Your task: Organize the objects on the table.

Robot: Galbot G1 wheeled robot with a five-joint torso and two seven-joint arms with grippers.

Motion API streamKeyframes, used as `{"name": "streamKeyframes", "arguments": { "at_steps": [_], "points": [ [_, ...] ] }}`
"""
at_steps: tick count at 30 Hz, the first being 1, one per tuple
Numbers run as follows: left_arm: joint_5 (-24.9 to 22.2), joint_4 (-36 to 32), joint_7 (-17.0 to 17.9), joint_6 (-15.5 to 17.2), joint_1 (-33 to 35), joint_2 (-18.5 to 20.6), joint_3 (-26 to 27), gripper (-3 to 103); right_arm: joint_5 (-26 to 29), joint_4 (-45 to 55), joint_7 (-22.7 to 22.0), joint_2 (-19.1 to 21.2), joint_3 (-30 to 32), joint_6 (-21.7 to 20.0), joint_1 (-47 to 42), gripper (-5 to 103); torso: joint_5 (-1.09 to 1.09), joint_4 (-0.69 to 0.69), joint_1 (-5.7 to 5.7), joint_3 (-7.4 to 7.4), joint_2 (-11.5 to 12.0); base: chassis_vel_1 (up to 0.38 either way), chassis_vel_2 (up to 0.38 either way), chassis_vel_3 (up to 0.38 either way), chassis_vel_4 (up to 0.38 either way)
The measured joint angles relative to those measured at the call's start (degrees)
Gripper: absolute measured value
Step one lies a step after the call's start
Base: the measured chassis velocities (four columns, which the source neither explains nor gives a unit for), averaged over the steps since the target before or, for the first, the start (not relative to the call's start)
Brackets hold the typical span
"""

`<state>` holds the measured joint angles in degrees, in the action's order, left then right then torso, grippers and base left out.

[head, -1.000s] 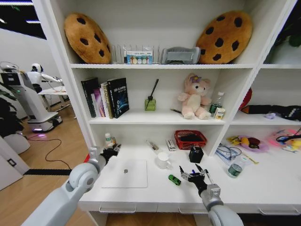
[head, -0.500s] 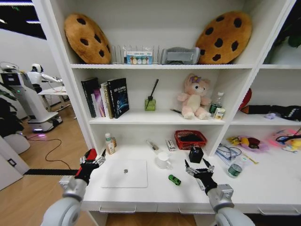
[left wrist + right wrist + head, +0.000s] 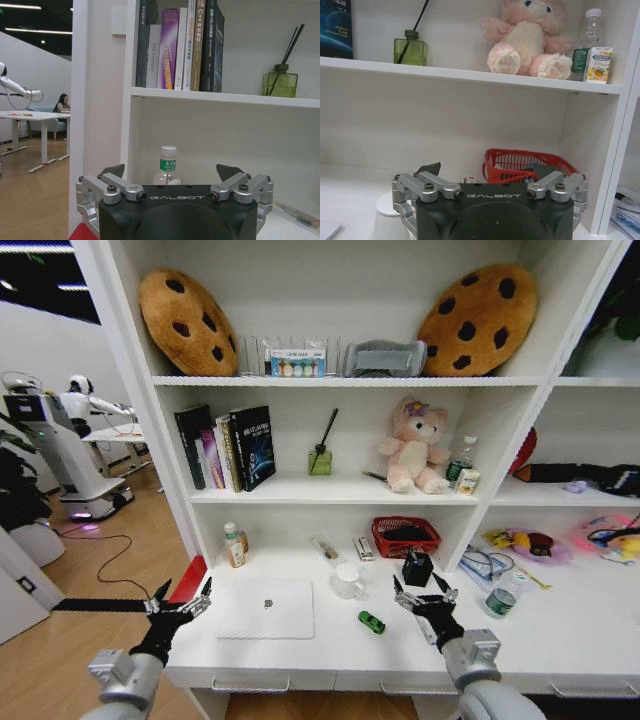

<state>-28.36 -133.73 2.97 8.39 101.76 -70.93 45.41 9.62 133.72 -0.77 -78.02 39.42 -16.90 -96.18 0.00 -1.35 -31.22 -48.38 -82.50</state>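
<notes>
The silver laptop point(image 3: 265, 607) lies shut on the white table point(image 3: 560, 640), left of centre. A tiny green toy car point(image 3: 371, 622) sits to its right. My left gripper point(image 3: 180, 605) hangs open just off the table's left edge, level with the laptop. In the left wrist view that gripper point(image 3: 172, 172) faces a small clear bottle point(image 3: 168, 159) by the shelf wall, the same bottle point(image 3: 234, 545) at the table's back left. My right gripper point(image 3: 425, 595) is open above the table, right of the car and in front of a black holder point(image 3: 417, 567).
A white cup point(image 3: 348, 581) stands behind the car. A red basket point(image 3: 405, 536), also the basket point(image 3: 530, 162) in the right wrist view, sits at the back. Another clear bottle point(image 3: 500, 597) and clutter lie at the right. Shelves with books point(image 3: 225, 448) and a pink bear point(image 3: 412, 445) rise behind.
My left arm has drawn back from the table's back left to beyond its left front edge. The right gripper rose, then held still.
</notes>
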Motion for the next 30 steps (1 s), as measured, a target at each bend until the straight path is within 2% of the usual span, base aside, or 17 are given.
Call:
{"name": "streamKeyframes", "arguments": {
  "at_steps": [14, 24, 30],
  "points": [
    [-0.18, 0.13, 0.25, 0.2, -0.38, 0.21, -0.31, 100, 0.98, 0.76, 2.49, 2.14, 1.99, -1.98, 0.58, 100, -0.01, 0.01, -0.02, -0.01, 0.01, 0.001, -0.02, 0.001, 0.014],
    [-0.24, 0.17, 0.31, 0.26, -0.44, 0.24, -0.37, 100, 1.18, 0.12, 3.11, 2.06, 1.87, -1.02, 0.41, 100, -0.01, 0.0, 0.01, 0.0, 0.0, -0.03, -0.234, 0.047, 0.211],
    [-0.28, 0.2, 0.32, 0.29, -0.46, 0.27, -0.4, 100, 1.35, -0.42, 3.11, 1.98, 1.68, -0.77, 0.96, 100, 0.01, 0.0, 0.01, 0.0, 0.01, -0.162, -0.32, 0.149, 0.322]
  ]
}}
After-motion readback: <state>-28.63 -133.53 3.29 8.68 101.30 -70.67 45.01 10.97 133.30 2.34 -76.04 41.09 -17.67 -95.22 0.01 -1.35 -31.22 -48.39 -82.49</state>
